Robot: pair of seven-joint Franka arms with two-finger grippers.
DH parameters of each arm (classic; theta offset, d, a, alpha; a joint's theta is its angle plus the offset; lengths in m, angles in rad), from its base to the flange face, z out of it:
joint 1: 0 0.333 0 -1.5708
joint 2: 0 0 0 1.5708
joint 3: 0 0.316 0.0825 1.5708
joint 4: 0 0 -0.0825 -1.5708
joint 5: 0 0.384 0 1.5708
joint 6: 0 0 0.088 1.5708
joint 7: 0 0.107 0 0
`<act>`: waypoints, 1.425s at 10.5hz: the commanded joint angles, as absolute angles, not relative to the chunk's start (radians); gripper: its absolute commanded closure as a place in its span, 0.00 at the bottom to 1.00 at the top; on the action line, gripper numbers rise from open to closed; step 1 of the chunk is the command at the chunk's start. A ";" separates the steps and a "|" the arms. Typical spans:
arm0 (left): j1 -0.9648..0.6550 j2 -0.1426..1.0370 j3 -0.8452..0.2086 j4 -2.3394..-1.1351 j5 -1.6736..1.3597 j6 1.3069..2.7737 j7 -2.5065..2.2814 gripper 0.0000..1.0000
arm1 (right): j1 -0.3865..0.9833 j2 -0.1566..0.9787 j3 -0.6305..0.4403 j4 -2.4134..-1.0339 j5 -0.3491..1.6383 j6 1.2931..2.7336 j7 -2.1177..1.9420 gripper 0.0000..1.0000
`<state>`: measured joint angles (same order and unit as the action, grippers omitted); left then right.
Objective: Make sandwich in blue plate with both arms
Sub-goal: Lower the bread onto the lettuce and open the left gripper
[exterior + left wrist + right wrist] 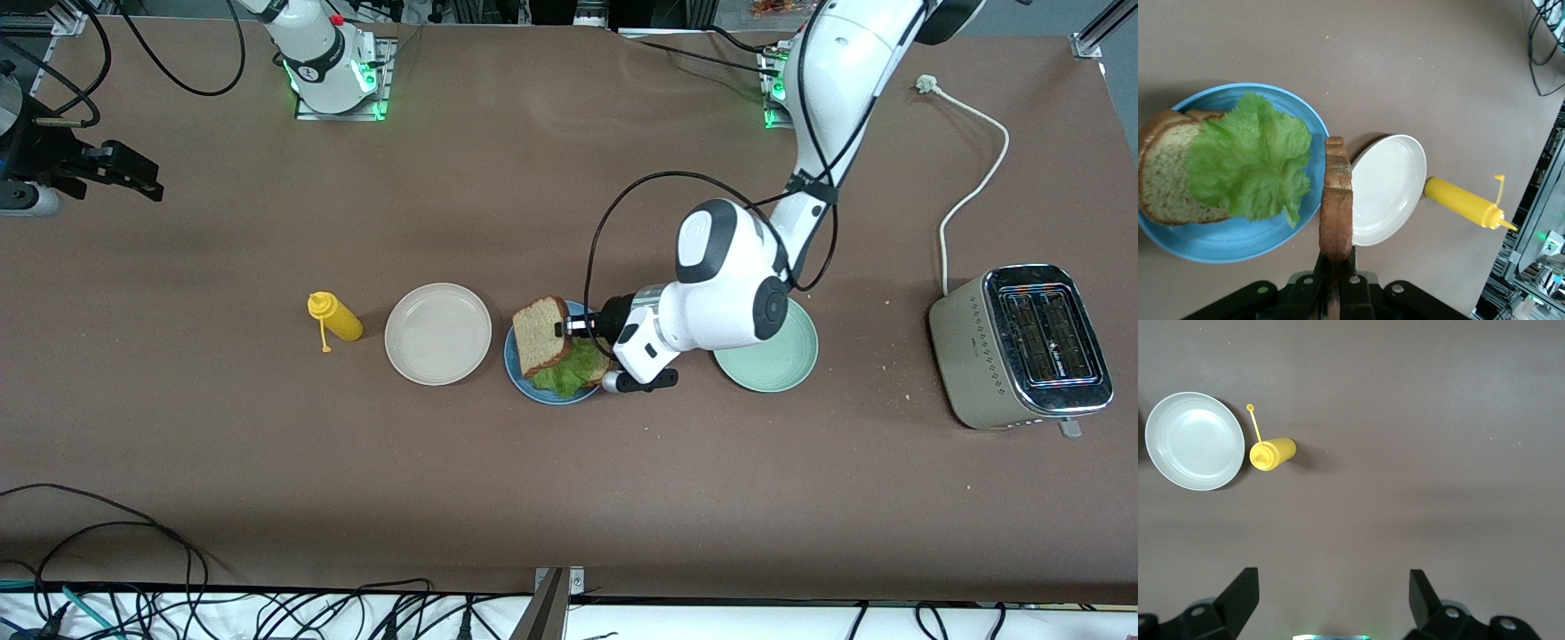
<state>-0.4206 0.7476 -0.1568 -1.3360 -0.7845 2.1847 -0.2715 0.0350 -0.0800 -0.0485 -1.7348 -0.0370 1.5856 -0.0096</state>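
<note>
The blue plate [520, 372] [1225, 241] lies mid-table with one toasted bread slice [1165, 175] on it and a ruffled lettuce leaf [573, 373] [1248, 163] on top of that slice. My left gripper [566, 327] [1336, 259] is shut on the crust edge of a second bread slice [542, 334] [1336, 200]. It holds this slice tilted on edge above the plate's side that faces the beige plate. My right gripper [142, 180] [1331, 590] waits open with nothing between its fingers, over the table at the right arm's end.
A beige plate [437, 334] [1195, 440] [1388, 187] lies beside the blue plate toward the right arm's end, a yellow squeeze bottle [336, 317] [1273, 453] [1465, 203] beside it. A mint-green plate [787, 366] lies under the left arm. A toaster [1022, 348] stands at the left arm's end.
</note>
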 commanded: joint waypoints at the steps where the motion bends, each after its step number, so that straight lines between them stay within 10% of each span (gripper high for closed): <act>1: -0.451 0.819 -0.143 -1.287 -0.804 2.223 -0.264 1.00 | 0.040 -0.045 -0.046 -1.674 -0.051 1.566 -0.006 0.00; 6: -0.410 0.824 -0.138 -1.310 -0.798 2.221 -0.135 0.88 | 0.044 -0.035 -0.046 -1.666 -0.055 1.566 0.003 0.00; 7: -0.399 0.825 -0.137 -1.327 -0.799 2.220 -0.086 0.65 | 0.044 -0.034 -0.046 -1.664 -0.058 1.566 -0.001 0.00; 8: -0.381 0.825 -0.137 -1.348 -0.799 2.220 -0.007 0.01 | 0.043 -0.032 -0.048 -1.663 -0.057 1.565 -0.002 0.00; 15: -0.361 0.818 -0.123 -1.374 -0.802 2.211 0.095 0.00 | 0.043 -0.031 -0.048 -1.661 -0.049 1.565 -0.002 0.00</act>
